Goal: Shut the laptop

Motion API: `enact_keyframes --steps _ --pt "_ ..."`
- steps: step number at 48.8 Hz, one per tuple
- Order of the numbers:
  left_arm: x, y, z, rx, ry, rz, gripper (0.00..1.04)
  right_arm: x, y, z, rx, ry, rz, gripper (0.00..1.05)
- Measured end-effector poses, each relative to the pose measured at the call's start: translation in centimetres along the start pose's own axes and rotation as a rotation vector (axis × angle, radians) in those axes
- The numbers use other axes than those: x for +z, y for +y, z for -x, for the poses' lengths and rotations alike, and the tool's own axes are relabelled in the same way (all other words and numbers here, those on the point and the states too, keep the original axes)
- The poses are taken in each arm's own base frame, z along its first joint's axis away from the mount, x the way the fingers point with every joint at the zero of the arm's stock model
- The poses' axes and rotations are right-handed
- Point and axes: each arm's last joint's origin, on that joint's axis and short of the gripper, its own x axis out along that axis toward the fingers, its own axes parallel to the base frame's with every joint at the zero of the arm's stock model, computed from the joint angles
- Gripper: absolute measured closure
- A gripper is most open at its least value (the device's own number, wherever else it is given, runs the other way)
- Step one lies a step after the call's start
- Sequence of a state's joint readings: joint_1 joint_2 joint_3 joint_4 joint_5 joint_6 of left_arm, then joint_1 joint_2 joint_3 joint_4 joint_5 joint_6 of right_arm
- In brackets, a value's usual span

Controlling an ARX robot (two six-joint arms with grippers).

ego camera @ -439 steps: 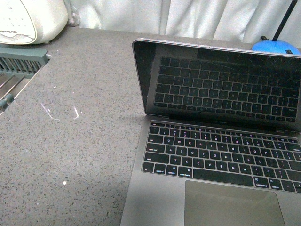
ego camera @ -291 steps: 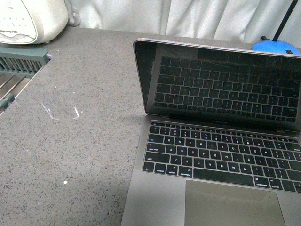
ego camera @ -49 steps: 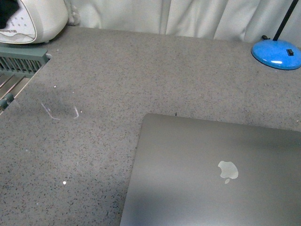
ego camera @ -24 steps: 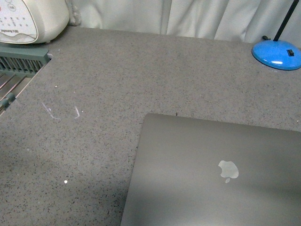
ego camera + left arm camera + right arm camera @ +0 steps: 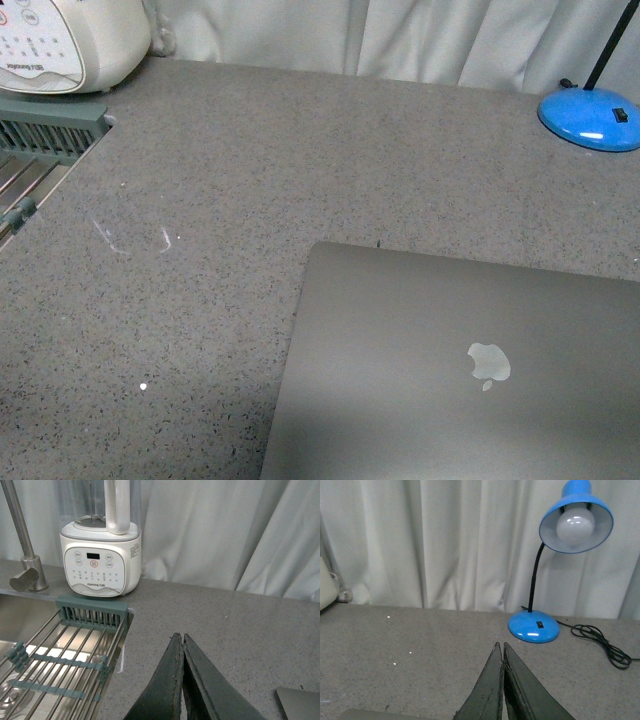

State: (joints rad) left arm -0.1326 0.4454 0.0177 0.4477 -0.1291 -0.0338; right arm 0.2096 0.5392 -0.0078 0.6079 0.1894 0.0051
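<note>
The laptop (image 5: 440, 370) lies shut and flat on the grey speckled counter at the front right, its space-grey lid up with the silvery apple logo (image 5: 489, 365) showing. A corner of it shows in the left wrist view (image 5: 302, 702) and an edge in the right wrist view (image 5: 365, 713). Neither arm shows in the front view. My left gripper (image 5: 180, 639) is shut and empty above the counter, left of the laptop. My right gripper (image 5: 500, 647) is shut and empty above the counter, pointing toward the lamp.
A white blender base (image 5: 100, 570) stands at the back left beside a sink (image 5: 20, 625) with a grey-green drying rack (image 5: 92, 614) and a tap (image 5: 22, 555). A blue desk lamp (image 5: 534, 628) with its cord (image 5: 600, 642) stands at the back right. White curtains hang behind.
The laptop's lid stood open 9 and 6 seconds ago and now lies shut. Over the last second the view has shifted slightly; the laptop has not moved.
</note>
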Motion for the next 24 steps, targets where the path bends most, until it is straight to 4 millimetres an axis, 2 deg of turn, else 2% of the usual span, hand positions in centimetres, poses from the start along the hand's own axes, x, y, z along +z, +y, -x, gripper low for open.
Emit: enact_keyframes --steps 8,15,24 --pt "0.2 1.2 0.6 0.007 -0.004 -0.023 1.01 0.2 -1.1 1.0 -0.017 0.008 0.007 1.04" --pt "0.1 1.2 0.9 0.0 -0.001 -0.029 1.01 0.1 -2.0 1.4 -0.014 0.021 0.013 1.04" --pt "0.2 1.3 1.3 0.001 -0.003 -0.029 1.01 0.1 -2.1 1.8 -0.019 0.052 0.014 1.04"
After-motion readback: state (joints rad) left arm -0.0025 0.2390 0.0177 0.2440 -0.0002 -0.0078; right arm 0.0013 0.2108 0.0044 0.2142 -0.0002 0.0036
